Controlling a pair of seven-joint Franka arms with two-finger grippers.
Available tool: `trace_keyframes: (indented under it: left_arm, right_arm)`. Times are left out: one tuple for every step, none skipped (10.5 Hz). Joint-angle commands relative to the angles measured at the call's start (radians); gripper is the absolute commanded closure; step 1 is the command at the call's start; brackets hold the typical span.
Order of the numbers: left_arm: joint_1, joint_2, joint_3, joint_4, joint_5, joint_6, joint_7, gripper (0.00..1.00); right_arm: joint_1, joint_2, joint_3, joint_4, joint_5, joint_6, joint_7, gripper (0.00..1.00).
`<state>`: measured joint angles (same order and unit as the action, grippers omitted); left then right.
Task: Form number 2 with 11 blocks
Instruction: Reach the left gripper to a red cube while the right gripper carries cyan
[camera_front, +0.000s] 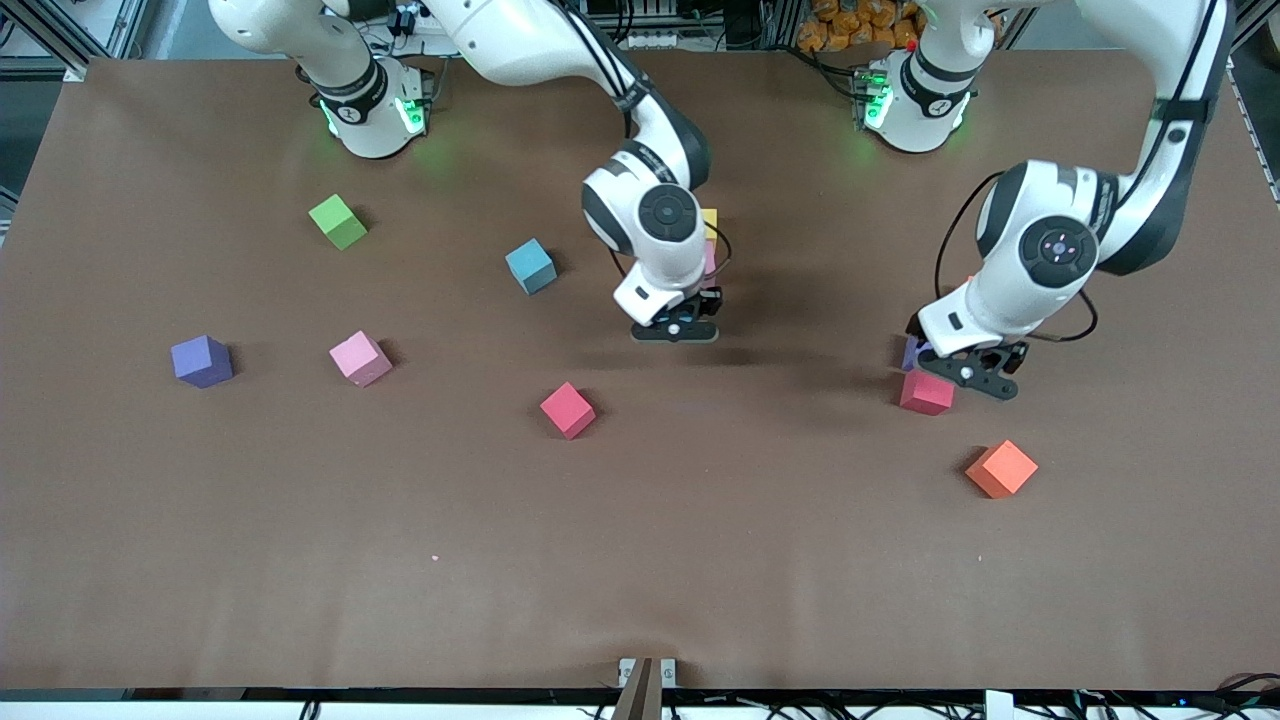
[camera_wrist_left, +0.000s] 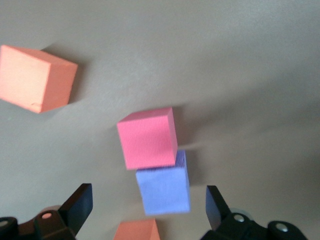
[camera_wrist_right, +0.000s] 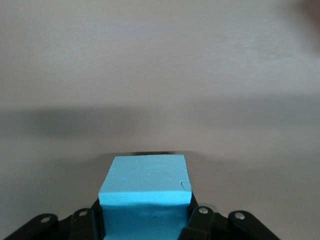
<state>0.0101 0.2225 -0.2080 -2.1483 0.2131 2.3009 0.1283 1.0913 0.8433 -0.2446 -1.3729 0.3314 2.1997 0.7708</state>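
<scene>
Blocks of matte foam, small equal cubes, are scattered across the brown bench (camera_front: 640, 560); no blocky digit 2 is legible yet. A yellow cube (camera_front: 710, 220) and a pink cube (camera_front: 710, 258) show only as slivers at the right arm's wrist, near mid-bench; in the inspector's judgement this is where the figure is being started, though the arm hides most of it.

The right pincer (camera_front: 676, 330) hangs over mid-bench, pinching a light blue cube (camera_wrist_right: 144, 192), evidently carried for placement in the figure. The left pincer (camera_front: 968, 368), spread wide, hovers high at the left arm's end of the bench, its fingers (camera_wrist_left: 77, 205) flanking a lilac-purple cube (camera_wrist_left: 164, 189) that touches a red cube (camera_wrist_left: 147, 137). Judged: a pick is being lined up.

Count visible:
- Light blue: two, one held, one darker teal (camera_front: 530, 266) on the bench.
- Red: two, the second (camera_front: 567, 409) near mid-bench.
- Pink: two seen, one loose (camera_front: 360, 358).
- Purple: two, one dark (camera_front: 202, 361) toward the right arm's end.
- Orange: one (camera_front: 1001, 468), plus a second orange-toned face (camera_wrist_left: 137, 231) at the left wrist view's edge.
- Yellow: one seen.
- Green: one (camera_front: 338, 221), apart, toward the right arm's end.
</scene>
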Motion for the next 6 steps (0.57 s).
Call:
trace_keyframes:
  left_arm:
    - [-0.054,0.066,0.064,0.034,-0.015,0.038,0.017,0.00]
    - [-0.055,0.072,0.067,0.041,-0.018,0.038,0.027,0.00]
    - [-0.056,0.075,0.070,0.045,-0.020,0.038,0.034,0.00]
    - [-0.055,0.086,0.071,0.044,-0.020,0.041,0.045,0.00]
    - [-0.055,0.089,0.088,0.044,-0.030,0.057,0.077,0.00]
    - [-0.055,0.107,0.104,0.044,-0.088,0.061,0.079,0.00]
  right_arm:
    - [0.004,0.086,0.004,0.109,0.009,-0.028,0.036,0.96]
    - [0.009,0.094,0.004,0.110,0.008,-0.028,0.038,0.96]
    - [0.022,0.095,0.004,0.110,0.003,-0.040,0.036,0.96]
    - [0.031,0.095,0.004,0.110,0.000,-0.069,0.038,0.96]
    - [0.044,0.094,0.004,0.110,-0.002,-0.086,0.039,0.96]
    - [0.054,0.094,0.002,0.110,-0.002,-0.103,0.039,0.96]
